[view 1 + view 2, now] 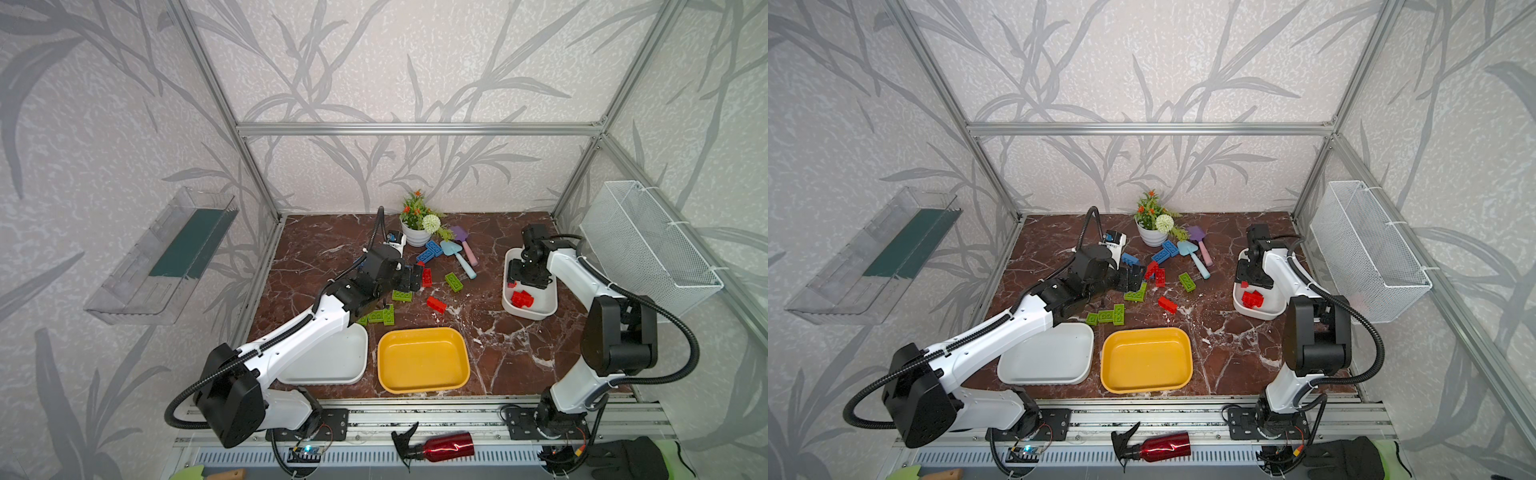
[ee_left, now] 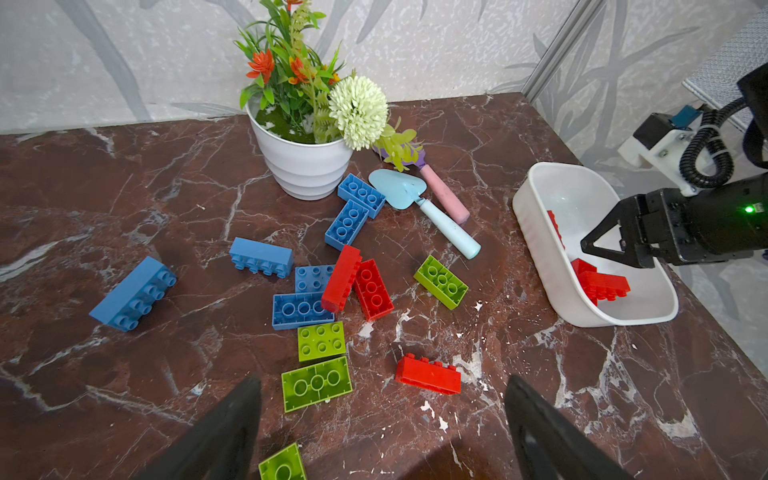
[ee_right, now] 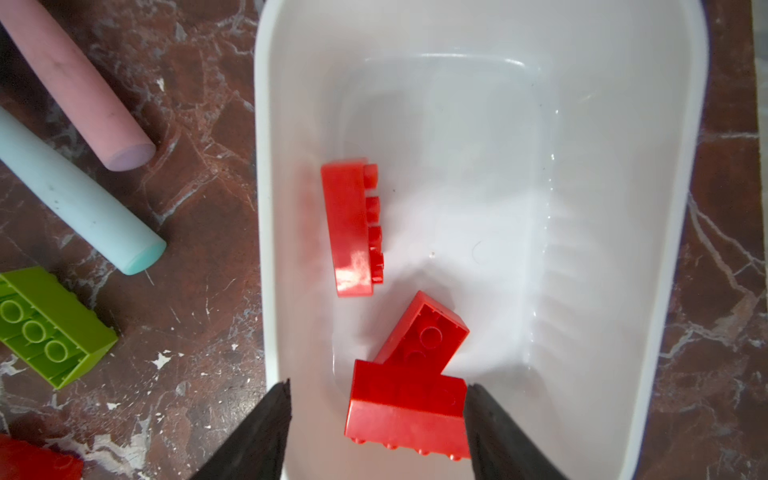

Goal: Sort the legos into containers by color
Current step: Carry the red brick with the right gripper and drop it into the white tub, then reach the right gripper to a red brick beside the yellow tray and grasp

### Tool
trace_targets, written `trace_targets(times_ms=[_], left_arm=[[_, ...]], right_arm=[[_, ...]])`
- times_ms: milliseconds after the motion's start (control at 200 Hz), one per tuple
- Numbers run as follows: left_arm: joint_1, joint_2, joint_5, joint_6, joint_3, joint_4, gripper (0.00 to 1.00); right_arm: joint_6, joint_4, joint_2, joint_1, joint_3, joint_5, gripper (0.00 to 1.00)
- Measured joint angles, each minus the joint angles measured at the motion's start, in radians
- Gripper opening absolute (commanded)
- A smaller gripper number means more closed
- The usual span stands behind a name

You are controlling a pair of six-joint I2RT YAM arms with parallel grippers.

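The right tool (image 3: 379, 384) hangs with its fingers apart inside the white tub (image 3: 261, 199) at the right side of the worktop (image 1: 490, 345). A red brick (image 3: 407, 411) lies below the fingers, propped on another red brick (image 3: 424, 332) that shows its hollow underside. It touches neither finger, so I take it as let go, not gripped. A 3rd red brick (image 3: 353, 232) lies on its side further along the tub floor.

To finish this drop cleanly, I would spread the fingers a shade wider and lift straight up. That way a finger cannot drag the brick up the wall or rock the tub.

The left tool (image 2: 383, 381) hovers wide apart and empty over the loose heap in the middle of the worktop, with green bricks (image 2: 316, 383) just under it. 3 loose red bricks (image 2: 428, 374) lie there, 2 of them leaning together against the blue bricks (image 2: 261, 257). The yellow tub (image 1: 422, 361) and the other white tub (image 1: 336, 361) at the front hold nothing that I can see.

For the next pick I would choose a brick with free sides, such as the lone red one, and close across its narrow width. I would also stay wide of the shovels (image 2: 399, 189) and the flower pot (image 2: 305, 166).
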Motion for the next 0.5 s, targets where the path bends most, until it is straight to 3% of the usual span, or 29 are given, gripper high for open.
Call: trace_targets(times_ms=[125, 330, 500], left_arm=[[0.000, -0.060, -0.048, -0.011, -0.038, -0.005, 0.90], [0.000, -0.234, -0.129, -0.036, -0.160, -0.032, 0.90], [0.000, -0.389, -0.186, -0.080, -0.270, -0.082, 0.90]], right_arm=[[0.003, -0.006, -0.037, 0.057, 0.008, -0.013, 0.67], [0.002, 0.005, -0.048, 0.307, 0.051, -0.085, 0.67], [-0.010, 0.019, 0.047, 0.472, 0.137, -0.148, 0.66]])
